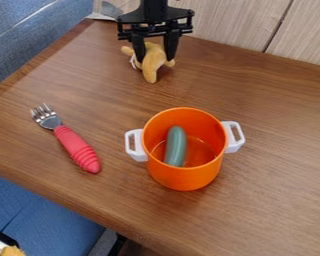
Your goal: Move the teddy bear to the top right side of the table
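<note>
The teddy bear [150, 69] is at the far side of the table [269, 105], near the middle, and my claw [154, 59] hangs right over it, one finger to its left and one to its right. To do this well, I should keep my claw closed evenly and firmly enough for soft plush to give a little and hold. From here the way I'd choose is along the far side toward the far right, keeping off the pale wall panel [239, 25] behind and well away from the orange pot [181, 177] nearer me. At the far right I should lower until the bear rests on the wood, then let go gently, since a light toy may cling to a finger or roll over.

As for my claw, it stands fairly wide, about the breadth of the bear's body, with the bear between its fingers. From this slant I can't be sure whether both pads press on the plush, but I take it as clamped.
</note>
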